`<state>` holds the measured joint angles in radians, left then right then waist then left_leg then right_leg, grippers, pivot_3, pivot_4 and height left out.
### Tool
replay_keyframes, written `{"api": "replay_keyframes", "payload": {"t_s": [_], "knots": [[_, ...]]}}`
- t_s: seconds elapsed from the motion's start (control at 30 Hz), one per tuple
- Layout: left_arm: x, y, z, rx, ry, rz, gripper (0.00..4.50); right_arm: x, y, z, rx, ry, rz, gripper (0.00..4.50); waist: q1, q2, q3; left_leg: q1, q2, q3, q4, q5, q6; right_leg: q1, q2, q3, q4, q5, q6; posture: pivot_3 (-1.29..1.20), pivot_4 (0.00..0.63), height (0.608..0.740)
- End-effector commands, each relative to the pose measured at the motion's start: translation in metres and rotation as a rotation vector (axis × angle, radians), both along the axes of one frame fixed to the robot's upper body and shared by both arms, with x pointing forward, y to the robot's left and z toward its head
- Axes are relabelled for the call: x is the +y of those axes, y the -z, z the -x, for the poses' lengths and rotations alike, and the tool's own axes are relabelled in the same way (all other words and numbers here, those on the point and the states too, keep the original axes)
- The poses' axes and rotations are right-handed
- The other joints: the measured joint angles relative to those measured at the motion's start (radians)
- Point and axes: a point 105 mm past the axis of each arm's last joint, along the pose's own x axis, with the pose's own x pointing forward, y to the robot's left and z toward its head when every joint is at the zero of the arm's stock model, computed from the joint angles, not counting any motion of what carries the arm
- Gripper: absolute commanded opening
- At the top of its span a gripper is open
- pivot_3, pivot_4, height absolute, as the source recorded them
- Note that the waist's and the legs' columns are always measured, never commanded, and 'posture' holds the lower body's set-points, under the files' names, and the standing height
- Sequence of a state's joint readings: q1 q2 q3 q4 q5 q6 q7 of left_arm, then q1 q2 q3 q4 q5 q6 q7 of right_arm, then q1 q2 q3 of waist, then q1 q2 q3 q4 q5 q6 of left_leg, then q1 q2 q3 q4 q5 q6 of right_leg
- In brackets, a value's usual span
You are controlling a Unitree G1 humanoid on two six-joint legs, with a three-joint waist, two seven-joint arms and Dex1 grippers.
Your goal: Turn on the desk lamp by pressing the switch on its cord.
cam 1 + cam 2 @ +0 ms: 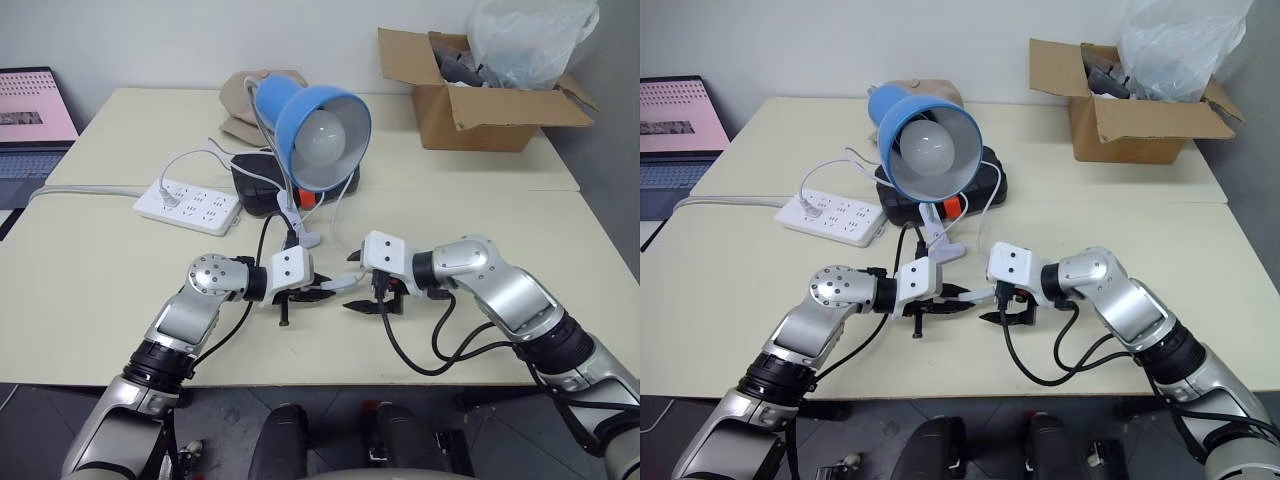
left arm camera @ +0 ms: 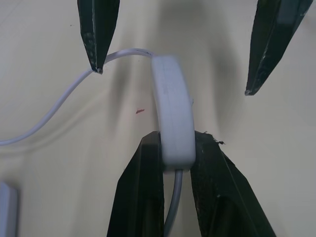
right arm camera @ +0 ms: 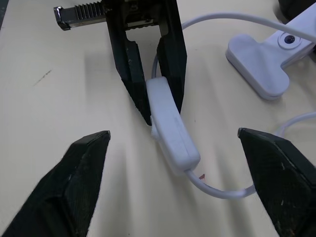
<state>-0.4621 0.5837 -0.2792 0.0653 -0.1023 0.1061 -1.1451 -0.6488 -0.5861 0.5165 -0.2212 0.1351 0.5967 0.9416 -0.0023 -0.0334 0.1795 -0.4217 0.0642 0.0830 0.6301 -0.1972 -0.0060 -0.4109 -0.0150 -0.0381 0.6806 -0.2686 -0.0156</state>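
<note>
Left gripper (image 1: 322, 291): you have its 2 black fingers clamped tight on one end of the switch, holding it just above the table near the front edge. In the right wrist view the same fingers (image 3: 170, 59) pinch the switch from both sides.

Right gripper (image 1: 360, 300): its jaws stand wide apart and hold nothing. It points at the left gripper from 3 o'clock, and its 2 fingertips (image 3: 81, 163) flank the free end of the switch without touching it.

Switch (image 2: 172, 116): slim white oblong, gripped at one end, with the other end sticking out between the 2 grippers.

Cord (image 2: 59, 101): thin white wire leaving both ends of the switch; one run curves away over the table, the other passes between your left fingers.

Desk lamp (image 1: 318, 128): blue cone shade with a white globe bulb, unlit, at 12 o'clock from the grippers. Its white clip base (image 3: 264, 64) lies on the table just behind them.

Power strip (image 1: 188, 205): white, at 10 o'clock from the left gripper, with a plug in it.

Cardboard box (image 1: 480, 95): at the far right corner of the table, about 1 o'clock, well apart from your grippers.

Table (image 1: 90, 270): pale cream top.
</note>
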Motion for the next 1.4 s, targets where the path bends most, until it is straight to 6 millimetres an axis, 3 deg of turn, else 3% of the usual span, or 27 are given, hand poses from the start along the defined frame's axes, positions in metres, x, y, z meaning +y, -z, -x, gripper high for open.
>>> {"api": "replay_keyframes", "payload": {"t_s": [0.03, 0.4, 0.8, 0.87, 1.1, 1.27, 1.3, 1.4], "knots": [[-0.007, -0.01, 0.003, -0.038, 0.022, 0.021, 0.4, 0.003, -0.002, 0.001, -0.032, -0.031, 0.005, 3.23, 0.0, 0.0, 0.0, 0.0, 0.0, 0.0, 0.0, 0.0, 0.0, 0.0, 0.0, 0.0, 0.0, 0.0, 0.0, 0.0, 0.15, 0.74], [-0.007, -0.013, 0.002, -0.043, 0.02, 0.018, 0.4, -0.001, 0.003, -0.005, -0.066, -0.037, 0.043, 0.73, 0.0, 0.0, 0.0, 0.0, 0.0, 0.0, 0.0, 0.0, 0.0, 0.0, 0.0, 0.0, 0.0, 0.0, 0.0, 0.0, 0.15, 0.74], [-0.007, -0.014, 0.002, -0.054, 0.02, 0.016, 0.4, 0.006, -0.012, -0.003, -0.066, -0.051, -0.076, 0.62, 0.0, 0.0, 0.0, 0.0, 0.0, 0.0, 0.0, 0.0, 0.0, 0.0, 0.0, 0.0, 0.0, 0.0, 0.0, 0.0, 0.15, 0.74], [-0.007, -0.014, 0.002, -0.057, 0.02, 0.014, 0.4, 0.004, -0.017, -0.003, -0.059, -0.052, -0.1, 1.31, 0.0, 0.0, 0.0, 0.0, 0.0, 0.0, 0.0, 0.0, 0.0, 0.0, 0.0, 0.0, 0.0, 0.0, 0.0, 0.0, 0.15, 0.74], [-0.008, -0.012, -0.001, -0.082, 0.016, 0.009, 0.4, -0.011, -0.034, -0.005, -0.094, -0.016, -0.129, 3.07, 0.0, 0.0, 0.0, 0.0, 0.0, 0.0, 0.0, 0.0, 0.0, 0.0, 0.0, 0.0, 0.0, 0.0, 0.0, 0.0, 0.15, 0.74], [-0.009, -0.002, -0.013, -0.115, -0.074, 0.034, 0.4, -0.045, -0.046, 0.005, -0.125, 0.066, -0.116, 4.24, 0.003, 0.0, 0.0, 0.0, 0.0, 0.0, 0.0, 0.0, 0.0, 0.001, 0.0, 0.0, 0.0, 0.0, 0.0, 0.0, 0.15, 0.74], [-0.01, 0.0, -0.015, -0.119, -0.085, 0.037, 0.4, -0.052, -0.048, 0.008, -0.126, 0.087, -0.112, 4.44, 0.005, 0.0, 0.0, 0.0, 0.0, 0.0, 0.0, 0.0, 0.0, 0.001, 0.0, 0.0, 0.0, 0.0, 0.0, 0.0, 0.15, 0.74], [-0.015, 0.005, -0.024, -0.134, -0.12, 0.051, 0.4, -0.067, -0.05, 0.019, -0.114, 0.143, -0.107, 4.44, 0.005, 0.0, 0.0, 0.0, -0.001, 0.0, 0.0, 0.0, 0.0, 0.001, -0.001, 0.0, -0.001, 0.0, 0.0, 0.0, 0.15, 0.74]]}}
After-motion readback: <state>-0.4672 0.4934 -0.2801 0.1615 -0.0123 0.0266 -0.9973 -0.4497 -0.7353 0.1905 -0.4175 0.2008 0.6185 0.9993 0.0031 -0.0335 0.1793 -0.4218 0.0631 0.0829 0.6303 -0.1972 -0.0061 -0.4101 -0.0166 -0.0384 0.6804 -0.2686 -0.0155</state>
